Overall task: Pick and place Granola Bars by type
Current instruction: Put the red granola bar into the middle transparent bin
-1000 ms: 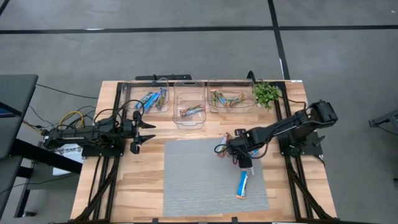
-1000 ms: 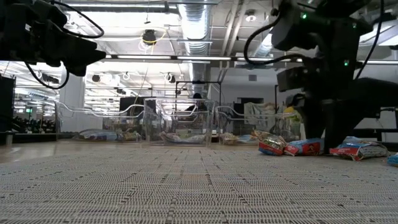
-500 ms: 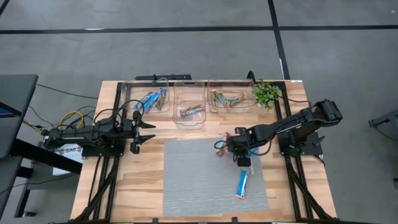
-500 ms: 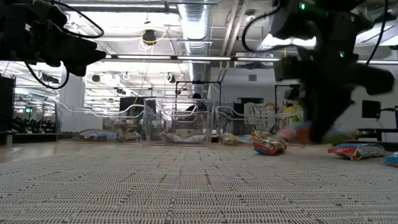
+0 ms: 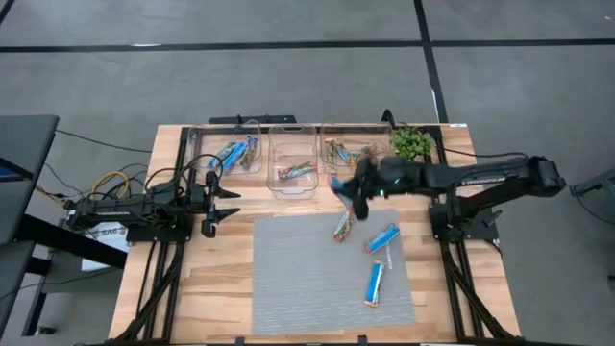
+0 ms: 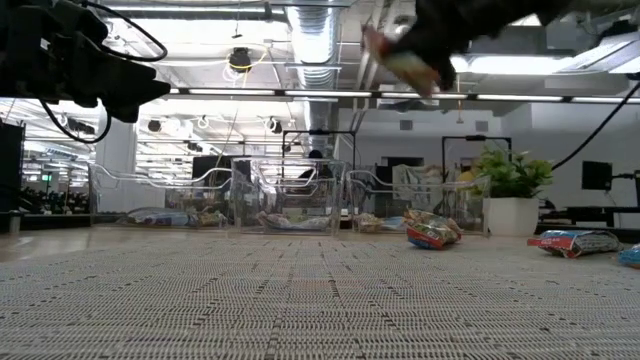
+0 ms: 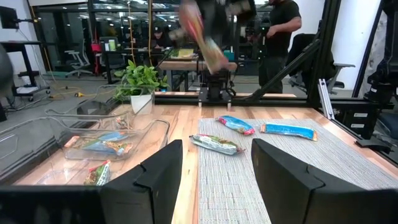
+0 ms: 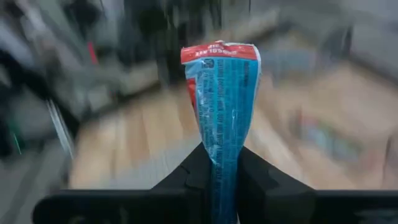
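My right gripper (image 5: 356, 192) hangs above the table's far middle, just short of the clear bins, shut on a blue granola bar with a red end (image 8: 221, 93). The same bar shows high and blurred in the low view (image 6: 405, 60). Three bars lie flat on the grey mat (image 5: 288, 288): a multicoloured one (image 5: 342, 227), a blue one (image 5: 382, 238) and a blue-and-orange one (image 5: 375, 283). More bars lie inside the three bins. My left gripper (image 5: 213, 202) waits open at the table's left. My right gripper pinches the bar's near end (image 8: 219, 158) between its two fingers (image 8: 193, 171). The bar runs straight on from the fingers, its red end (image 8: 217, 53) farthest from them. It is lifted clear of the mat.
Three clear bins stand in a row along the far edge: left (image 5: 235, 154), middle (image 5: 293, 163), right (image 5: 351, 152). A small potted plant (image 5: 411, 142) stands to their right. A person stands in the room beyond the table (image 7: 283, 31).
My right gripper has shut on the red-ended blue bar at the mat's far right. It has then risen quickly and swung toward the far edge and the bins, tipping from pointing down to nearer level. The bar is lifted clear; the other bars have stayed put.
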Tool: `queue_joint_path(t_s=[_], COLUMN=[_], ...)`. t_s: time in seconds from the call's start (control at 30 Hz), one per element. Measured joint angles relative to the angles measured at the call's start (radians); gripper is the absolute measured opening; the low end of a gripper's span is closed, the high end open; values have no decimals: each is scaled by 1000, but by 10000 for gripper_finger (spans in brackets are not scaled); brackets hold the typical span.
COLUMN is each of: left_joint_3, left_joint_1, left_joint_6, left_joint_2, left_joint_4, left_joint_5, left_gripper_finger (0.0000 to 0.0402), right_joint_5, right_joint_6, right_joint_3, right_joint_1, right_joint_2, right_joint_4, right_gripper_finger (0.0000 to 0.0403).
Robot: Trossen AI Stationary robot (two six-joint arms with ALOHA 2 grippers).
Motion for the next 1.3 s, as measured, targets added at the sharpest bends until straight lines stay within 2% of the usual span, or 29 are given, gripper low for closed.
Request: queue_joint_path(t_s=[0.13,0.23,0.6,0.73,0.93,1.3], left_joint_3=[0,0,0,0,0,0], left_joint_1=[0,0,0,0,0,0], left_joint_6=[0,0,0,0,0,0], left_joint_2=[0,0,0,0,0,0], left_joint_4=[0,0,0,0,0,0], left_joint_5=[0,0,0,0,0,0], left_gripper_finger=[185,185,185,185,185,185], right_joint_5=[-1,-1,-20,-20,-20,-21], right_joint_6=[43,55,64,18,-116,-429], right_joint_3=[0,1,1,54,236,610], right_joint_1=[-69,-97,-106,-129,-173,-195], right_joint_2=[-8,11,86,155,322,617], right_joint_4=[249,359,414,363,232,-180], right_gripper_finger=[33,26,26,28,25,28])
